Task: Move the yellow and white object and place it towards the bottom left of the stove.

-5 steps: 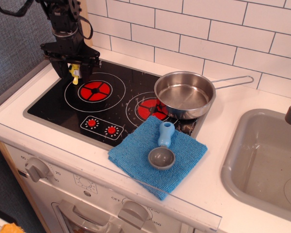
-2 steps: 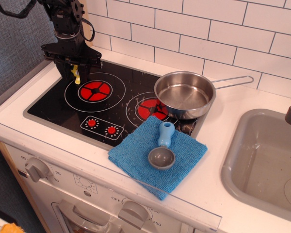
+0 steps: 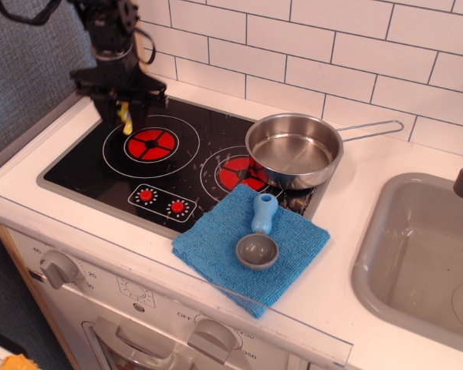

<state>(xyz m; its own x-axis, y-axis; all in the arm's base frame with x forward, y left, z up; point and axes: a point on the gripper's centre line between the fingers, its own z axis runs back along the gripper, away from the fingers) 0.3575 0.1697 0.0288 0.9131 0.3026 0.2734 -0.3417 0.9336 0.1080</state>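
My gripper (image 3: 123, 114) hangs over the far left corner of the stove (image 3: 85, 166), a black glossy cooktop with two red burners. It is shut on the yellow and white object (image 3: 126, 120); only a small yellow part shows between the black fingers, and the white body is hidden. The toy sits just above the far edge of the left burner (image 3: 150, 144), and I cannot tell whether it touches the glass.
A steel pan (image 3: 293, 150) sits on the right burner, handle pointing right. A blue cloth (image 3: 216, 240) at the stove's front right carries a blue-handled grey scoop (image 3: 258, 236). A grey sink (image 3: 417, 262) lies to the right. A tiled wall runs behind.
My gripper has shifted slightly to the right with the yellow toy still in it. Nothing else has moved.
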